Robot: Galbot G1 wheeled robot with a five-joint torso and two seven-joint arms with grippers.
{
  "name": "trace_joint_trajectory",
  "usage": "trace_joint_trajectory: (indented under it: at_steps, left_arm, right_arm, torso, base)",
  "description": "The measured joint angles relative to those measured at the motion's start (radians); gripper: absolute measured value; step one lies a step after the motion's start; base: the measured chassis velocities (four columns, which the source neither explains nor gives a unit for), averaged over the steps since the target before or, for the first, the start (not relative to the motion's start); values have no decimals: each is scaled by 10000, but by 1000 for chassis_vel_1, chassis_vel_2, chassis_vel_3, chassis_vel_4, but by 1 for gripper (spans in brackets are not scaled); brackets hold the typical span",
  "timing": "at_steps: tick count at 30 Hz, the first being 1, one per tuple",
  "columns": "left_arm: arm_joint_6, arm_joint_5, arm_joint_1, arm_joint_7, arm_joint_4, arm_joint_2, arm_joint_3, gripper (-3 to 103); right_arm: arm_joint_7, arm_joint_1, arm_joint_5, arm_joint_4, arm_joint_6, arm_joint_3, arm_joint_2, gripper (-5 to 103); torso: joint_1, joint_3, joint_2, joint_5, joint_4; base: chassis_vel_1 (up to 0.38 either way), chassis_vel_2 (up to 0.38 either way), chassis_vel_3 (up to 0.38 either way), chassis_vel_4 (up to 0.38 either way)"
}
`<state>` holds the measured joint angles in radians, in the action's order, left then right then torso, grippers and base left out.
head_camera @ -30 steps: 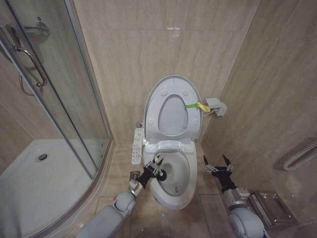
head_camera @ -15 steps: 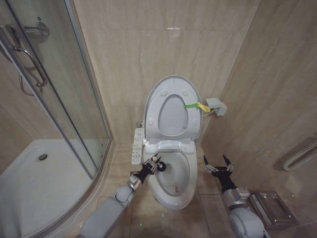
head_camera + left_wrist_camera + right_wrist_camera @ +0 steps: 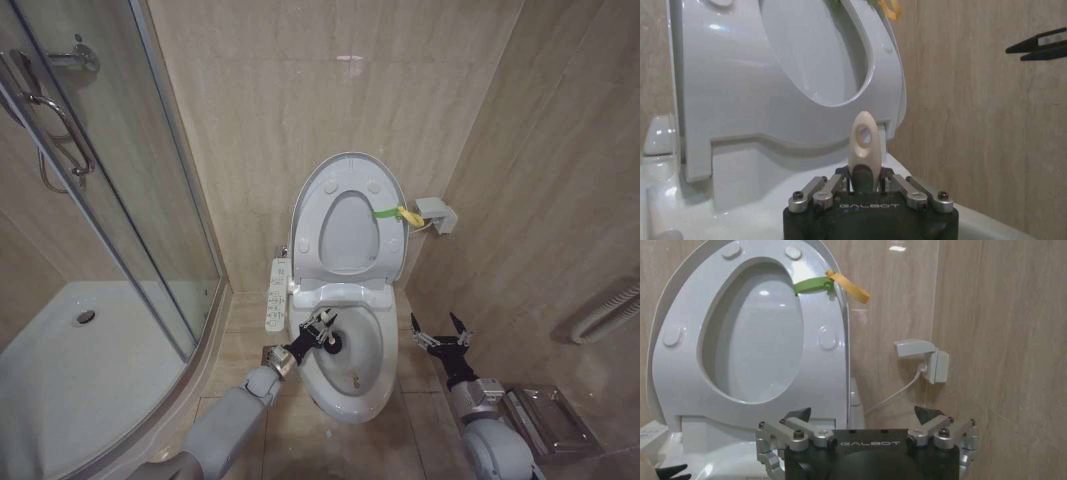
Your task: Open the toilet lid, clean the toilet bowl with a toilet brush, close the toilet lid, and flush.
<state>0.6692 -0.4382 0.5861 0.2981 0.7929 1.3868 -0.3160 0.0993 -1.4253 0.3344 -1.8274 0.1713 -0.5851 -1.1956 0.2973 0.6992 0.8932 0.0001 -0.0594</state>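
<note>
One step is done: toilet lid stands raised. Left pincer, pinching the toilet brush handle, apparently scrubs inside the toilet bowl. Right pincer waits spread beside it. Closing and flushing remain.

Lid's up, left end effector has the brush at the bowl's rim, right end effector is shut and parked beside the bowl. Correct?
Not quite: the right end effector is open, fingers spread, as the head view shows. The rest holds: toilet lid up, left end effector gripping the toilet brush at the toilet bowl rim.
</note>
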Motion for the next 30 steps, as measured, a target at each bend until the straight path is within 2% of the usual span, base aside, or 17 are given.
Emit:
trace_joint_trajectory:
  at_steps: [11, 15, 16, 19, 20, 25, 30]
  left_arm:
    - [43, 29, -1, 99, -84, 120, 18, 26]
    - [-363, -135, 145, -625, 1266, -393, -487, 26]
    - [-363, -135, 145, -625, 1266, -393, -487, 26]
    - [-819, -295, 478, -1299, 3021, -973, -1075, 26]
    - [-819, -295, 478, -1299, 3021, -973, -1075, 26]
    - [-1134, -367, 1242, -1713, 4997, -1630, -1441, 26]
    - [-1183, -354, 1628, -1775, 5565, -1860, -1452, 26]
  right_arm:
    - [0, 0, 0, 0, 0, 0, 0, 100]
    - [0, 0, 0, 0, 0, 0, 0, 100]
    - [0, 0, 0, 0, 0, 0, 0, 100]
    - [0, 0, 0, 0, 0, 0, 0, 100]
    - [0, 0, 0, 0, 0, 0, 0, 100]
    - [0, 0, 0, 0, 0, 0, 0, 100]
    - [0, 0, 0, 0, 0, 0, 0, 100]
  torso:
    - [0, 0, 0, -1, -1]
    - [0, 0, 0, -1, 0]
    - [0, 0, 0, -1, 0]
    - [0, -1, 0, -2, -3]
    - [0, -1, 0, -2, -3]
    - [-1, -1, 0, -2, -1]
    - [-1, -1, 0, -2, -1]
  base:
    - [0, 0, 0, 0]
    - [0, 0, 0, 0]
    - [0, 0, 0, 0]
    - [0, 0, 0, 0]
    - [0, 0, 0, 0]
    - [0, 0, 0, 0]
    - [0, 0, 0, 0]
